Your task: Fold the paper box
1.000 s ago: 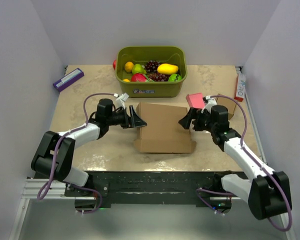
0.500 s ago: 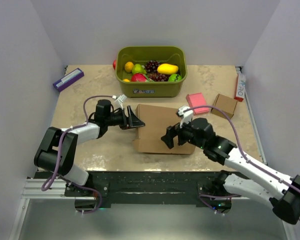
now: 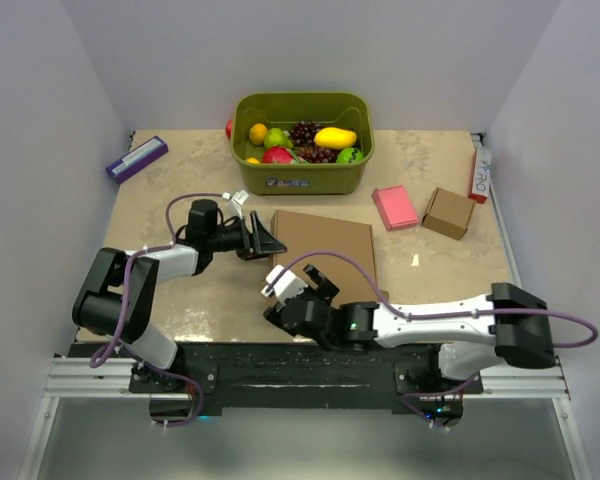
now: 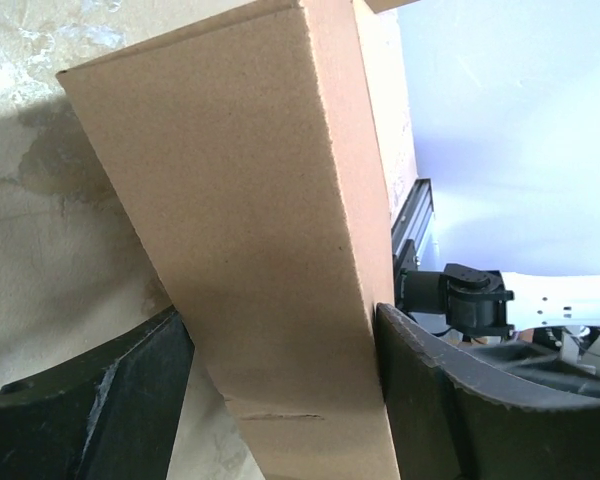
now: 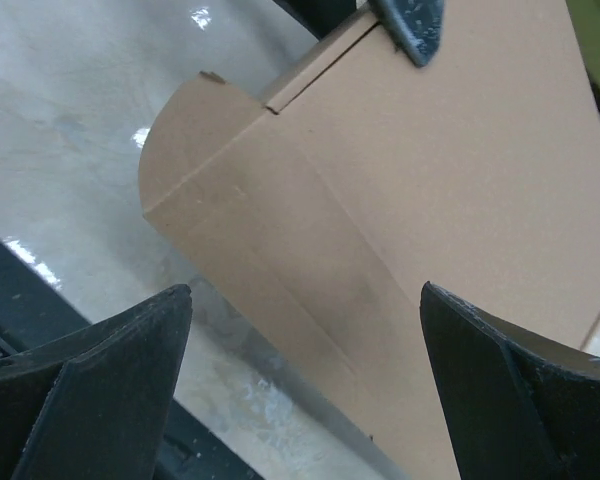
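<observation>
Counter [image 3: 170,190] space between both jaws is taken by the paper box [image 3: 325,250]; its left wall [image 4: 260,250] is pinched in the left jaws. The near flap [image 5: 250,230], ahead of the spread right jaws, should be lifted along its crease.

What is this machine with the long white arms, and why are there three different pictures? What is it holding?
It is a robot: two arms bolted to the near edge of the table, each ending in two-fingered jaws. One picture looks down from above. The other two come from cameras on the wrists, so black fingers show at the bottom. On the table lie a big brown paper box, a green bin of fruit, a pink block, a small cardboard box and a purple pack. The left arm has its jaws on both sides of the paper box's left edge and seems to pinch it. The right arm reaches to its near left corner, jaws wide open, holding nothing.
</observation>
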{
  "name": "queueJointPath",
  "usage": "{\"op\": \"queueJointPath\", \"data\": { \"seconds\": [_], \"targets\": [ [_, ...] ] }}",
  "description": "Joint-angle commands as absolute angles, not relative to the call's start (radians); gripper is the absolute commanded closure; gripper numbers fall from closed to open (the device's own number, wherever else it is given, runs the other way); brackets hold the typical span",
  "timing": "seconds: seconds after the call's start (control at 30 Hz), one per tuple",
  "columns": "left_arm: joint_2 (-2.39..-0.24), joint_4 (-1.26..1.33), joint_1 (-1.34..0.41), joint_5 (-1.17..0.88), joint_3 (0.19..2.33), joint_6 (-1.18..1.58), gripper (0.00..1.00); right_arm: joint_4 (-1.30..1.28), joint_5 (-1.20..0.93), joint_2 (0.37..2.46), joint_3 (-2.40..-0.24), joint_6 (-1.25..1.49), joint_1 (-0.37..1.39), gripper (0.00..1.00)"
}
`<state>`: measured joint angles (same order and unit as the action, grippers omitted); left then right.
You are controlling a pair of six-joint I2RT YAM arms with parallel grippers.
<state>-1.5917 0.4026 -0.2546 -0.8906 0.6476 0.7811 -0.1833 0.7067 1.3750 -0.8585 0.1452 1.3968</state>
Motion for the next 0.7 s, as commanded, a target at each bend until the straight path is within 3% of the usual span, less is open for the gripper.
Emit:
{"op": "queueJointPath", "data": {
  "seconds": [0.0,0.23,0.5,0.67],
  "targets": [
    [-1.598,0.483,-0.238,-0.966,0.638,0.834,0.82,-0.121,0.930,1.453,-0.930,0.088,1.457,0.01],
    [-1.589,0.500,-0.225,-0.974,0.632,0.848,0.83,-0.144,0.960,1.561,-0.965,0.115,1.480,0.01],
    [-1.588,0.508,-0.224,-0.982,0.626,0.856,0.83,-0.420,1.209,1.798,-1.094,0.351,1.480,0.01],
    [-1.588,0.511,-0.224,-0.982,0.623,0.853,0.84,-0.419,1.261,1.828,-1.123,0.376,1.476,0.01]
  ]
}}
